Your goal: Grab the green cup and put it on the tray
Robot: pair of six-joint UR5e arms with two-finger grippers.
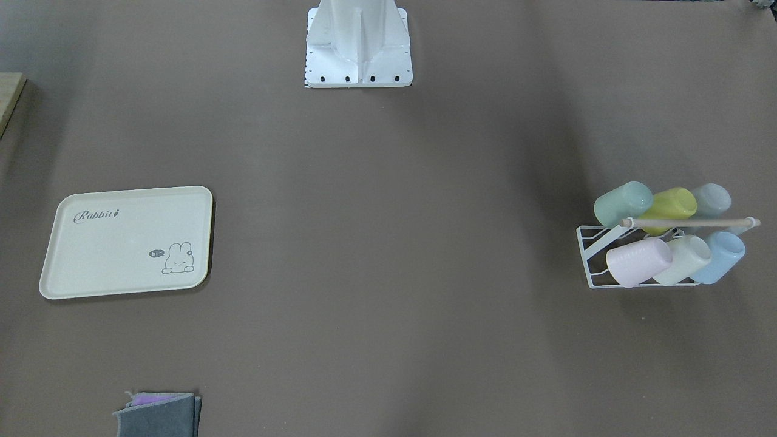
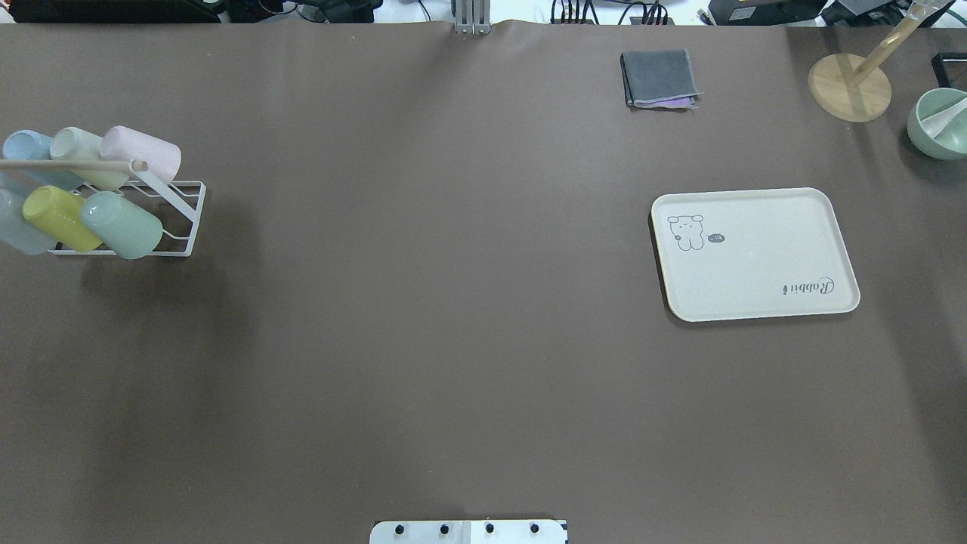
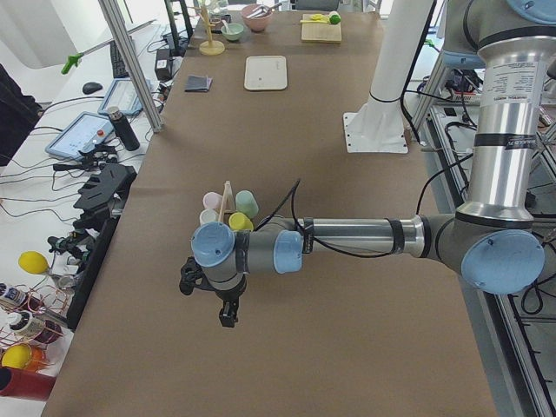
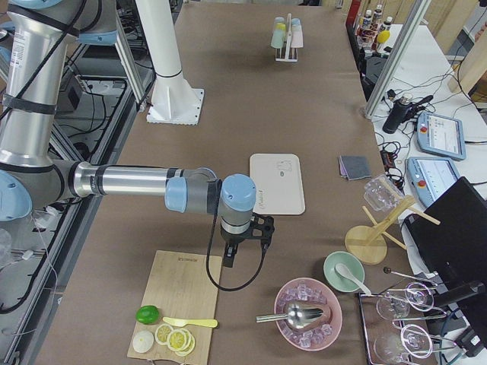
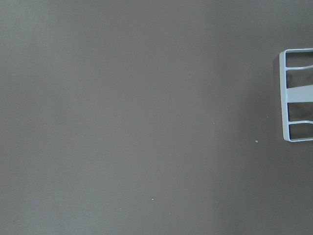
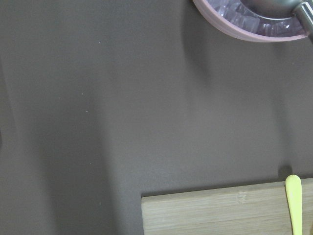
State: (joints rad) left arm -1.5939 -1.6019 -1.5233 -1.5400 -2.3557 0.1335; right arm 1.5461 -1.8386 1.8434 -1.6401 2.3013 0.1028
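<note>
The green cup (image 1: pixel 622 203) is pale mint and sits tilted on a white wire rack (image 1: pixel 587 255), next to a yellow-green cup (image 1: pixel 671 205). It also shows in the overhead view (image 2: pixel 121 224) and the exterior left view (image 3: pixel 247 203). The cream tray (image 1: pixel 109 249) with "Rabbit" script lies bare on the far side of the table (image 2: pixel 763 261). My left gripper (image 3: pixel 208 300) hangs over the table beside the rack, apart from the cups; I cannot tell if it is open. My right gripper (image 4: pixel 245 243) hovers near a wooden board; I cannot tell its state.
The rack also holds pink (image 1: pixel 637 262), cream-white (image 1: pixel 683 260) and blue (image 1: pixel 721 256) cups. A folded grey cloth (image 2: pixel 657 78), a wooden stand (image 2: pixel 850 87) and a green bowl (image 2: pixel 940 121) sit beyond the tray. A cutting board (image 4: pixel 179 296) and a pink ice bowl (image 4: pixel 308 312) lie near my right gripper.
</note>
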